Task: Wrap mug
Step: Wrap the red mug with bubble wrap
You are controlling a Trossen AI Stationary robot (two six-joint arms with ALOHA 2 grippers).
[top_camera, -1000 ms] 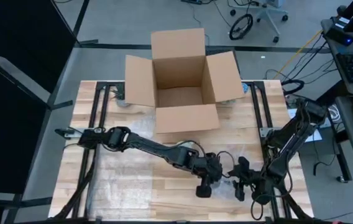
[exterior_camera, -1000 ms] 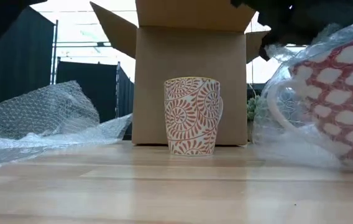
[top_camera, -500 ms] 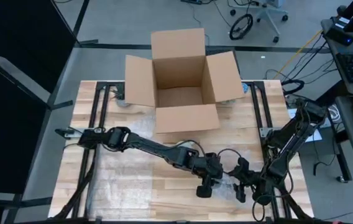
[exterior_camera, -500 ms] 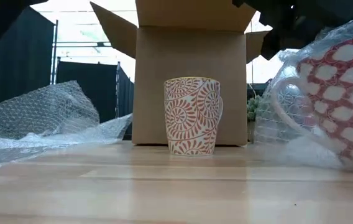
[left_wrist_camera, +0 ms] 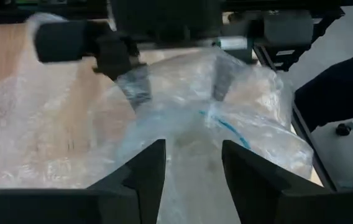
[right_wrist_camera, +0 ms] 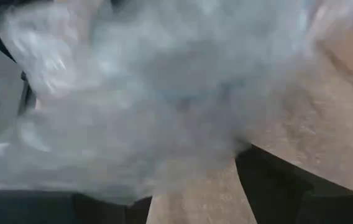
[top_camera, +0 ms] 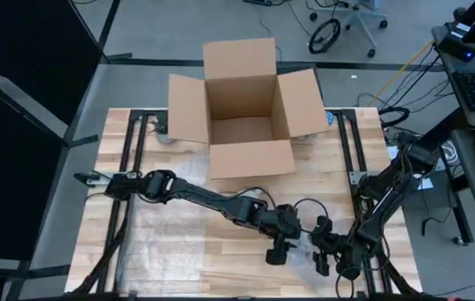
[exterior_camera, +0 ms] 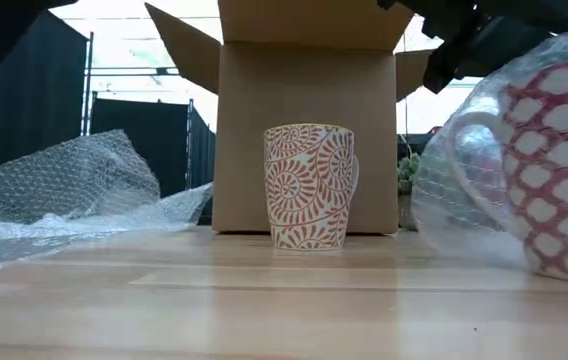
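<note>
No readable writing or labels anywhere. Loose bubble wrap (exterior_camera: 59,185) lies on the left of the wooden table (top_camera: 187,251). Open cardboard box (top_camera: 242,109) at the far middle, with an orange-swirl mug (exterior_camera: 309,186) upright in front of it, untouched. Left gripper (top_camera: 278,249) at the near edge, fingers narrowly apart on a clear wrap bundle (left_wrist_camera: 226,124). Right gripper (top_camera: 323,251) just beside it; can't tell its opening. The mug (exterior_camera: 554,170), red lattice pattern, sits tilted inside the wrap, low-view right.
</note>
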